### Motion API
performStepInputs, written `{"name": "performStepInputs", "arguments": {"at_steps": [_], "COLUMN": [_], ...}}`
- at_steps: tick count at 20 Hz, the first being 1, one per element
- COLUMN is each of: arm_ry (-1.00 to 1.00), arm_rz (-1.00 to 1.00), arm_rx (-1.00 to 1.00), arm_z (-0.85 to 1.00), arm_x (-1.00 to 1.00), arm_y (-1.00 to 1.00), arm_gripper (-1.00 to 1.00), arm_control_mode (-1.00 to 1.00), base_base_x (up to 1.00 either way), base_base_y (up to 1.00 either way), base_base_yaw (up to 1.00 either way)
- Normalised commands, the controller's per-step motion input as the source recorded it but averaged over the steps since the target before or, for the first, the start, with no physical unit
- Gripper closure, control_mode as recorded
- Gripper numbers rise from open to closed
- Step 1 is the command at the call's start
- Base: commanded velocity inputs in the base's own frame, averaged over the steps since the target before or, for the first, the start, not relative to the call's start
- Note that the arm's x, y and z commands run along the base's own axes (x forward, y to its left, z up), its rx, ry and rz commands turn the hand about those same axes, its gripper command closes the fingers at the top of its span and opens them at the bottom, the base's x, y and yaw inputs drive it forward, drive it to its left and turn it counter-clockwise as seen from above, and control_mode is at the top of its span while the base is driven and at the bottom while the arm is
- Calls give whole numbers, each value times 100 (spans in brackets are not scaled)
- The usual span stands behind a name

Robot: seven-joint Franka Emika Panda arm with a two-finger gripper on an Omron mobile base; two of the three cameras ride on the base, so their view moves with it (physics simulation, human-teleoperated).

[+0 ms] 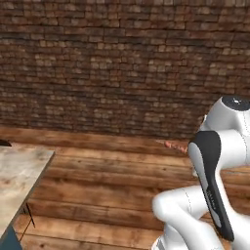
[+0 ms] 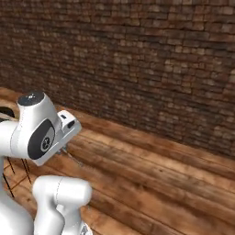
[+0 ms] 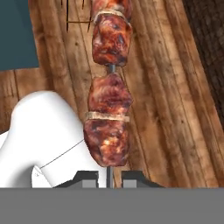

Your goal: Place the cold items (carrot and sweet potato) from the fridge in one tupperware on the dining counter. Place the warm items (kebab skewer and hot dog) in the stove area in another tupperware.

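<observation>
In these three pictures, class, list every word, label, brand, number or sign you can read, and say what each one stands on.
None: no readable text in any of the three views.
Brick wall: bare bricks, no sign.
Dining counter: plain marbled top, no label.
Kebab skewer, held in the shut gripper: meat pieces, no tag.
Round emblem on the arm's joint: a small mark, too small to read as letters.

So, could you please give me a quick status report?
Gripper shut on thin stick of dark red-brown meat chunks. Carried over brown wooden plank floor. Nothing in the way.
</observation>
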Motion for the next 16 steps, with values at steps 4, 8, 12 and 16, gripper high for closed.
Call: {"name": "performStepInputs", "arguments": {"at_steps": [4,8,12,16], "arm_ry": [0,0,0,0], "arm_rz": [0,0,0,0], "arm_rx": [0,0,0,0], "arm_z": [0,0,0,0], "arm_x": [0,0,0,0], "arm_y": [0,0,0,0], "arm_gripper": [100,100,100,100], "arm_control_mode": [100,100,100,100], "base_base_x": [100,98,89,100], "base_base_y": [-25,-61,-96,-49], "base_base_yaw": [67,43,25,42]}}
